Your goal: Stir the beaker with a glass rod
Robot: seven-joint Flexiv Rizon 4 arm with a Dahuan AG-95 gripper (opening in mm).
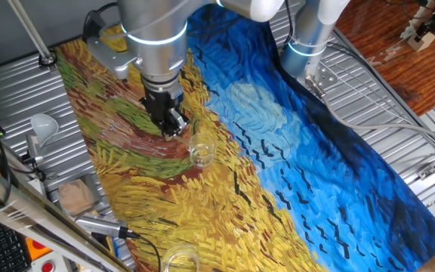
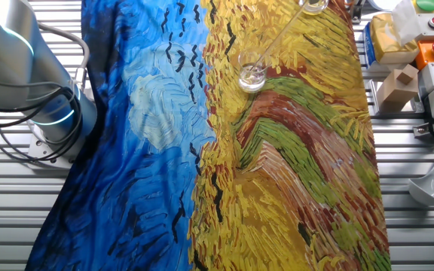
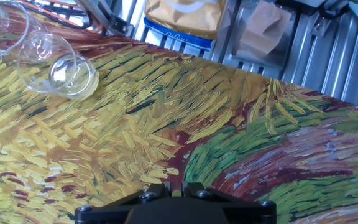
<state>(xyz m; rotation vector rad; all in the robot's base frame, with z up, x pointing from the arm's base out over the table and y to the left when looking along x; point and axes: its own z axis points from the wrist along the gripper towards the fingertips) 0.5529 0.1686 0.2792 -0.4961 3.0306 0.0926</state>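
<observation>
In one fixed view the silver robot arm (image 1: 153, 34) comes down from the top edge, its wrist nearly vertical, and the black two-finger claw (image 1: 174, 125) points down well above the surface (image 1: 338, 189), which is draped with a painted cloth of blue swirls and yellow-green wheat strokes. The claw's fingertips sit close together; whether anything thin is pinched between them cannot be made out here. The small clear glass beaker (image 1: 201, 153) stands upright on the yellow part of the cloth, just beside the claw and below it in the picture, apart from it. A wider clear glass vessel (image 1: 178, 258) sits at the bottom edge, well apart from the beaker.

In the other fixed view only the arm's grey base segment (image 2: 21, 60) shows at the left; the claw is out of the picture. The beaker (image 2: 252, 75) stands near the top centre, and the thin transparent glass rod (image 2: 281, 30) rests in it, leaning up and to the right toward the wider glass vessel (image 2: 315, 6) at the top edge.

In the hand view the camera looks slantwise across the cloth. The claw (image 3: 176, 190) shows at the bottom as two dark fingertips nearly touching, closed with nothing visible between them. The wider vessel lies toward the upper left, far from the fingertips, with other glass beside it; the beaker is out of sight, hidden by the claw
</observation>
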